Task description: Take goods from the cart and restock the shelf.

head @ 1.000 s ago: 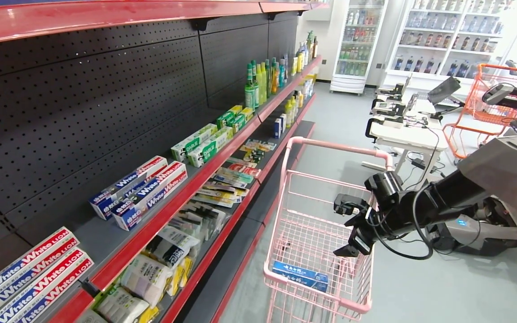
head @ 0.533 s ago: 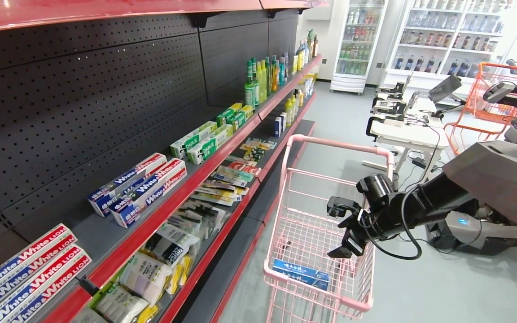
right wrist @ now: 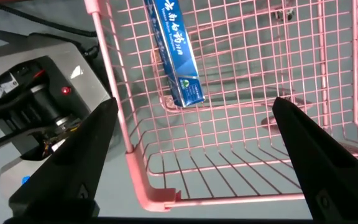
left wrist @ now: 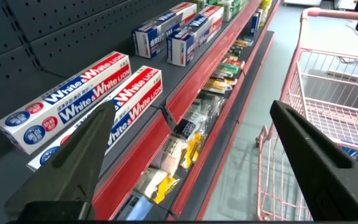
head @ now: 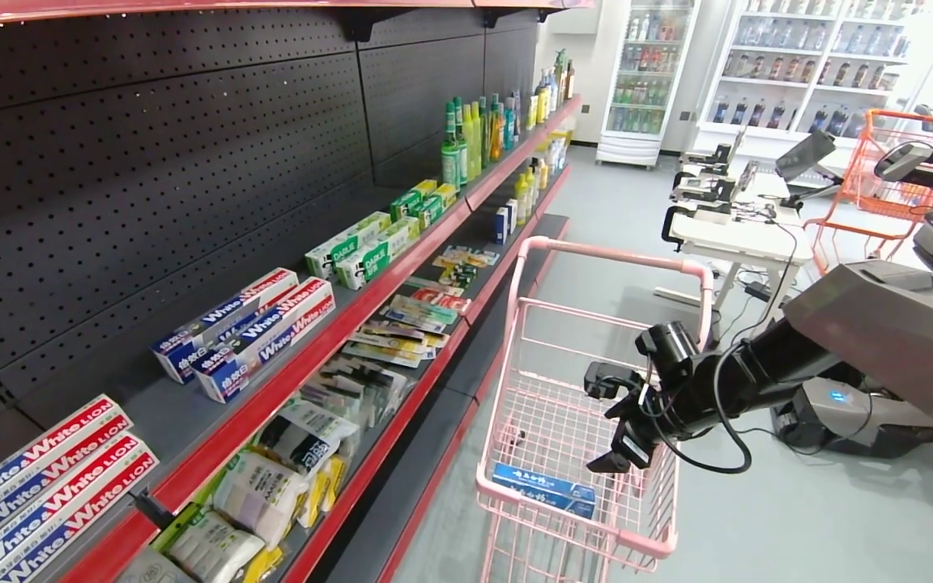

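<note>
**Right gripper spread over the cart, blue box on the basket floor**

Head view: I have my right gripper [head: 601, 421] over the basket of the pink cart [head: 612, 257], close to its 3 o'clock side. Its fingers are spread wide and nothing is between them. The blue box [head: 543, 491] lies flat on the basket floor at about 7 o'clock from the gripper, against the near end wall. The shelf [head: 402, 269] runs along the cart's 9 o'clock side. Red-and-white toothpaste boxes [head: 37, 478] sit on its upper board at 8 o'clock of the frame.

Left wrist view: my left gripper [left wrist: 191, 112] hangs beside the shelf's red edge, fingers wide apart and empty. The toothpaste boxes lie just beyond one fingertip.

Right wrist view: both fingers stand far apart above the wire mesh. The blue box rests on the mesh beyond them, one long side along the basket's end wall.
</note>
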You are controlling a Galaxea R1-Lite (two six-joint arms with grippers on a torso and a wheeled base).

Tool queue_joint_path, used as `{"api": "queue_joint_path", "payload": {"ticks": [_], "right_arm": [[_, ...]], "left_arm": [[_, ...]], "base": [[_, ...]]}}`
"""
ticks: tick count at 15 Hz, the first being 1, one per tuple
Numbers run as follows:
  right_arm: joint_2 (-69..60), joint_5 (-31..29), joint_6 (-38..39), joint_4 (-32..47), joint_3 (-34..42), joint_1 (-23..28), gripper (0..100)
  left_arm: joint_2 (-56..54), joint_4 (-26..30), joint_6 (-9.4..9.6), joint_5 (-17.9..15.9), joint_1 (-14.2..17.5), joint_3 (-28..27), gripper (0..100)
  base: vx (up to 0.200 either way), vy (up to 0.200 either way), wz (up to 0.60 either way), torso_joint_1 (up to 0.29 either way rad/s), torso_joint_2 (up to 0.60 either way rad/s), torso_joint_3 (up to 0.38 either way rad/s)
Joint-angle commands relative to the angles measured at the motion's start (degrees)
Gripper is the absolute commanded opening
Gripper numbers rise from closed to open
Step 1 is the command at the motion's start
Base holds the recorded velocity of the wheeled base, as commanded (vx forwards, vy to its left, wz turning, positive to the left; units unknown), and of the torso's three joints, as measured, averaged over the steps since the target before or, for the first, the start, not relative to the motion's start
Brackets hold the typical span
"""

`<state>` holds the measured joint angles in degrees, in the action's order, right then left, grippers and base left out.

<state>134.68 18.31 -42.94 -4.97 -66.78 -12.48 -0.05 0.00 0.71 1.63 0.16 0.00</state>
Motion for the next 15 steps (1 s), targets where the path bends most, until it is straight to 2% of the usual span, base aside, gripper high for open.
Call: {"api": "queue_joint_path", "payload": {"ticks": [1, 15], "right_arm": [[0.49, 0.06, -0.31, -0.04, -0.37, -0.17, 100], [0.58, 0.23, -2.59, 0.05, -1.95, -0.17, 100]], "left_arm": [[0.05, 0.0, 0.0, 0.04, 0.02, 0.0, 100], [0.05, 0.0, 0.0, 0.04, 0.02, 0.0, 100]], "base": [[0.0, 0.0, 0.0, -0.105, 0.24, 0.129], [0.0, 0.0, 0.0, -0.148, 0.33, 0.174]]}}
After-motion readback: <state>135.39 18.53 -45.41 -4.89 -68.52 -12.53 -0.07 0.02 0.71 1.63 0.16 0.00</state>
